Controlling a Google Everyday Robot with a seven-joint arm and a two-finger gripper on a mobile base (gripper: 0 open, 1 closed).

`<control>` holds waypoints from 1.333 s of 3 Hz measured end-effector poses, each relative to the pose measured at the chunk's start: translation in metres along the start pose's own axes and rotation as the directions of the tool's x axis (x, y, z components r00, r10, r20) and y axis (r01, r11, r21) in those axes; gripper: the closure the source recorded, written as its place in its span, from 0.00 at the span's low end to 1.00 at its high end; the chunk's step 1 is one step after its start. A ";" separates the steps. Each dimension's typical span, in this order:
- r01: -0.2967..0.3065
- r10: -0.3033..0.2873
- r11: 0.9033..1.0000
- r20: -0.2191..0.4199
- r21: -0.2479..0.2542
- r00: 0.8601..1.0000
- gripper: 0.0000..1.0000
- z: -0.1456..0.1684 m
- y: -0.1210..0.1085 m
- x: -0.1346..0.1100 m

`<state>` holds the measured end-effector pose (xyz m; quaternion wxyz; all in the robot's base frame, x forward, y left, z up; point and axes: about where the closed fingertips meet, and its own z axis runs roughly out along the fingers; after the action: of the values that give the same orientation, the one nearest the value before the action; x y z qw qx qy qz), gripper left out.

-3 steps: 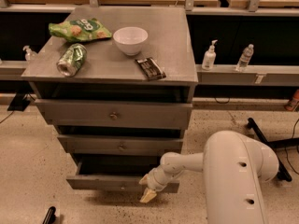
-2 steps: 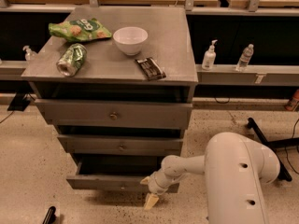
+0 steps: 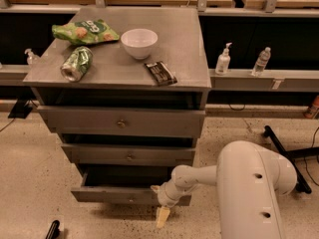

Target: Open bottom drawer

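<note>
The grey wooden bottom drawer (image 3: 117,195), lowest of three under the grey counter (image 3: 185,49), sits partly pulled out; the white arm's end effector (image 3: 163,214), fingers apart, hangs just below the drawer front's right end, so any further pull should probably run straight and level.

Gripper (image 3: 162,216): about as high as a second ago, now hanging just below the lower edge of the bottom drawer (image 3: 114,195), near its right end.
Arm (image 3: 192,177): wrist end still about as high, too.
</note>
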<state>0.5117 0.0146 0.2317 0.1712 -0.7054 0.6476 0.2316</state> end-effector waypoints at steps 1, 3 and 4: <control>0.002 -0.002 1.000 -0.006 -0.001 1.000 0.02 0.016 -0.021 0.009; 0.000 -0.001 1.000 -0.015 -0.026 1.000 0.19 0.057 -0.051 0.026; 0.008 -0.008 0.999 -0.005 -0.043 1.000 0.34 0.062 -0.049 0.023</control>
<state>0.5547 0.0340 0.1650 0.1554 -0.7122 0.6400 0.2430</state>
